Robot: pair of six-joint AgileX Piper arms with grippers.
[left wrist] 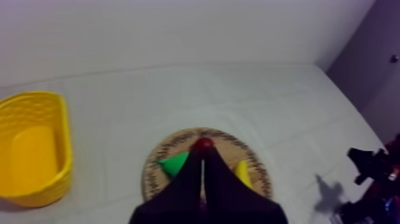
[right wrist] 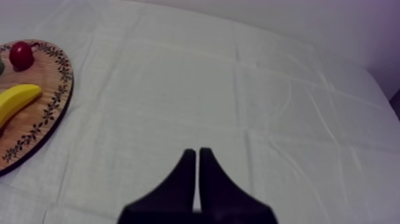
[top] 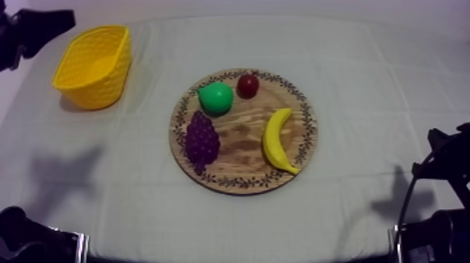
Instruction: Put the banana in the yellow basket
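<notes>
The yellow banana (top: 278, 140) lies on the right side of the round wooden board (top: 241, 134), mid-table. A green pear (top: 215, 98), a small red fruit (top: 247, 85) and purple grapes (top: 201, 140) share the board. The yellow basket (top: 91, 66) stands at the far left and nothing is visible inside it. My left gripper (left wrist: 202, 158) is shut on nothing, a narrow wedge held back from the board (left wrist: 257, 167), high up near the basket. My right gripper (right wrist: 197, 154) is shut on nothing over bare cloth, well right of the board (right wrist: 56, 101) and banana (right wrist: 18, 101).
My left arm (top: 31, 238) is at the far left and my right arm (top: 437, 217) at the near right. My left gripper is near the basket at the far left. Bare cloth surrounds the board.
</notes>
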